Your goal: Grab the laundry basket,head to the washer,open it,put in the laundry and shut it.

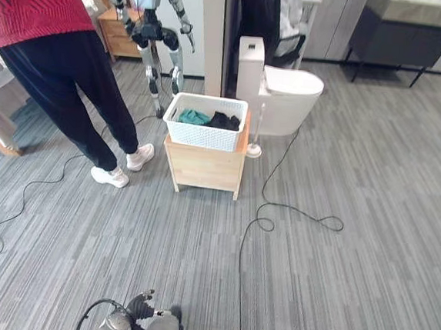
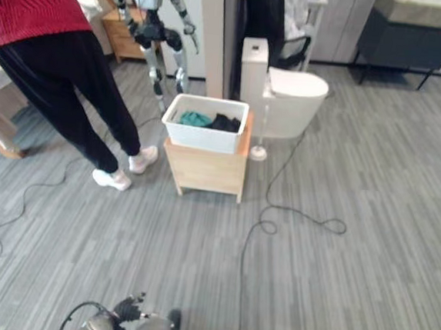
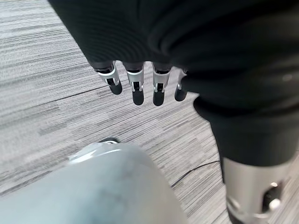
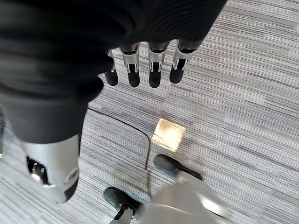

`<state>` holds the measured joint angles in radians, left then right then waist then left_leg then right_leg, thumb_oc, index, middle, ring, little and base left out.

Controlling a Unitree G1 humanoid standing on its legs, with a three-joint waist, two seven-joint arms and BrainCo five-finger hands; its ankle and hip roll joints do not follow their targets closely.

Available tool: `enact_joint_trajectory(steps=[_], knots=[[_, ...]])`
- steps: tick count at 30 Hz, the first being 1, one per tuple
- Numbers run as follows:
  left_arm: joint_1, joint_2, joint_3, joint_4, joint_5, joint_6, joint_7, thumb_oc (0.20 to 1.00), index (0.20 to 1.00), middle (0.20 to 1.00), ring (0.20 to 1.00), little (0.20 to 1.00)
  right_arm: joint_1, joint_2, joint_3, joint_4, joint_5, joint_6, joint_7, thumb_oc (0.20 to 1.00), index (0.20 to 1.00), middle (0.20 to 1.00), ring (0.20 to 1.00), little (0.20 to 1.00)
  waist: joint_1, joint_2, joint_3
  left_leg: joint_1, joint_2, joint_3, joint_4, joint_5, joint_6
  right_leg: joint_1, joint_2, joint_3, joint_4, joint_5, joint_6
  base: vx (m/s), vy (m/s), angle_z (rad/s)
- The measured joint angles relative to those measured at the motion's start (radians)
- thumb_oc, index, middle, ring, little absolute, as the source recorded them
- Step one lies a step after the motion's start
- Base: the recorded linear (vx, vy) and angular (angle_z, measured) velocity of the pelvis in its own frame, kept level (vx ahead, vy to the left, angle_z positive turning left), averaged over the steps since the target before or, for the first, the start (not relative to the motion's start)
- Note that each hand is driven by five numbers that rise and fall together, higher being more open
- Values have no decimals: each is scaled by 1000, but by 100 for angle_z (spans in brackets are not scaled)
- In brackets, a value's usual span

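Note:
A white laundry basket [image 1: 205, 123] stands on a low wooden stool [image 1: 205, 167] a few steps ahead of me. It holds teal cloth [image 1: 194, 117] and black cloth [image 1: 224, 121]. My left hand [image 3: 137, 87] hangs low at my side over the carpet, fingers straight and holding nothing. It also shows at the bottom edge as the left hand [image 1: 143, 306]. My right hand [image 4: 154, 71] hangs the same way, fingers straight and empty, over a small pale block [image 4: 169, 134] on the floor. Both hands are far from the basket.
A person [image 1: 67, 59] in a red top and black trousers stands left of the basket. A white toilet [image 1: 285, 89] sits right behind the stool. Another robot [image 1: 151, 28] stands at the back beside a wall edge [image 1: 213, 33]. A dark cabinet [image 1: 406, 34] is far right.

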<state>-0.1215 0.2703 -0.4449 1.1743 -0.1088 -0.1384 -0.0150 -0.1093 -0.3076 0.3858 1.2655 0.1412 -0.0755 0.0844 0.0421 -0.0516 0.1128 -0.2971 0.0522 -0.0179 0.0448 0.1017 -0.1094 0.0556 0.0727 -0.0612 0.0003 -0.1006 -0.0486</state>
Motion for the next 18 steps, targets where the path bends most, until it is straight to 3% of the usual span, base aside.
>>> enact_joint_trajectory(steps=[1, 4, 6, 7, 8, 9, 10, 11, 12, 13, 14, 15, 16, 18], knots=[[4, 10, -4, -21, -5, 1, 6, 1000, 1000, 1000, 1000, 1000, -25, 0, 1, -3, 6, -6, -3, 1000, 1000, 1000, 1000, 1000, 6, -5, 5, -4, 5, -4, -50, 5, -3, 21, 11, 8, -28, 22, -37, 470, 172, -3], [4, 25, -12, -100, -10, 4, 12, 1000, 1000, 1000, 1000, 1000, -100, -2, 7, 8, 13, -7, -19, 1000, 1000, 1000, 1000, 1000, 37, -6, 19, -7, 5, -4, -57, 1, 4, 72, 29, 57, -87, 25, -27, 431, 186, -44], [0, 22, -12, -174, -12, 5, 11, 1000, 1000, 1000, 1000, 1000, -115, -3, -2, -2, 32, -10, -20, 1000, 1000, 1000, 1000, 1000, 49, -9, 19, -8, -34, -1, 35, -8, 23, 112, 28, 81, -86, -11, -29, 416, 201, -39], [-7, 21, -13, -199, -12, 4, 11, 1000, 1000, 1000, 1000, 1000, -112, -3, -4, -3, 43, -9, -20, 1000, 1000, 1000, 1000, 1000, 50, -12, 15, -12, -64, 7, 80, -4, 71, 126, 25, 82, -82, -28, -21, 436, 250, -16], [-14, 22, -14, -215, -12, 4, 11, 1000, 1000, 1000, 1000, 1000, -108, 2, -5, -1, 43, -8, -19, 1000, 1000, 1000, 1000, 1000, 53, -29, 2, -7, -103, 25, 106, -4, 123, 137, 3, 84, -65, -64, 13, 346, 246, -16], [-19, 19, -15, -216, -13, 6, 11, 1000, 1000, 1000, 1000, 1000, -102, 3, -7, -2, 44, -9, -19, 1000, 1000, 1000, 1000, 1000, 48, -37, -6, 22, -132, 45, 93, -16, 160, 141, -8, 79, -23, -83, 43, 292, 247, -24], [-20, 13, -22, -222, -14, 7, 11, 1000, 1000, 1000, 1000, 1000, -98, -3, -9, -7, 48, -8, -20, 1000, 1000, 1000, 1000, 1000, 48, -10, -14, 66, -136, 67, 49, -21, 194, 117, 13, 59, 70, -95, 61, 162, 152, -26], [-22, 17, -32, -238, -17, 9, 11, 1000, 1000, 1000, 1000, 1000, -89, -2, -10, -29, 53, -8, -24, 1000, 1000, 1000, 1000, 1000, 39, 13, -15, 110, -115, 70, 0, -26, 199, 65, 34, 33, 219, -117, 93, 161, 157, -16], [-19, 37, -43, -273, -20, 13, 11, 1000, 1000, 1000, 1000, 1000, -73, 1, -4, -82, 59, -7, -27, 1000, 1000, 1000, 1000, 1000, 20, 15, -14, 159, -95, 64, -38, -4, 209, -34, 22, 2, 452, -131, 113, 149, 132, -12], [-23, 60, -52, -309, -21, 11, 12, 1000, 1000, 1000, 1000, 1000, -54, 6, -2, -132, 59, -10, -24, 1000, 1000, 1000, 1000, 1000, 10, 7, -17, 195, -108, 61, -49, -11, 218, -126, -20, -25, 649, -140, 127, 370, 238, -8], [-44, 79, -53, -350, -19, 12, 13, 1000, 1000, 1000, 1000, 1000, -49, 3, -1, -188, 59, -6, -25, 1000, 1000, 1000, 1000, 1000, -4, -4, -21, 236, -141, 66, -30, -68, 277, -249, -127, -20, 857, -123, 165, 430, 201, -17], [-62, 78, -48, -361, -18, 14, 17, 1000, 1000, 1000, 1000, 1000, -55, -3, -3, -212, 59, -5, -27, 1000, 1000, 1000, 1000, 1000, -4, 7, -15, 262, -146, 64, -33, -97, 276, -295, -179, -37, 898, -127, 163, 463, 156, -21], [-80, 75, -45, -378, -15, 16, 29, 1000, 1000, 1000, 1000, 1000, -57, -7, -3, -245, 59, -5, -28, 1000, 1000, 1000, 1000, 1000, -3, 25, -3, 304, -144, 61, -52, -112, 264, -331, -221, -76, 862, -142, 158, 253, 46, -14], [-89, 81, -19, -414, -7, 17, 38, 1000, 1000, 1000, 1000, 1000, -58, 3, 21, -297, 59, -7, -23, 1000, 1000, 1000, 1000, 1000, -3, 44, 6, 364, -137, 57, -71, -134, 242, -373, -232, -101, 628, -135, 136, 386, -17, 1]])
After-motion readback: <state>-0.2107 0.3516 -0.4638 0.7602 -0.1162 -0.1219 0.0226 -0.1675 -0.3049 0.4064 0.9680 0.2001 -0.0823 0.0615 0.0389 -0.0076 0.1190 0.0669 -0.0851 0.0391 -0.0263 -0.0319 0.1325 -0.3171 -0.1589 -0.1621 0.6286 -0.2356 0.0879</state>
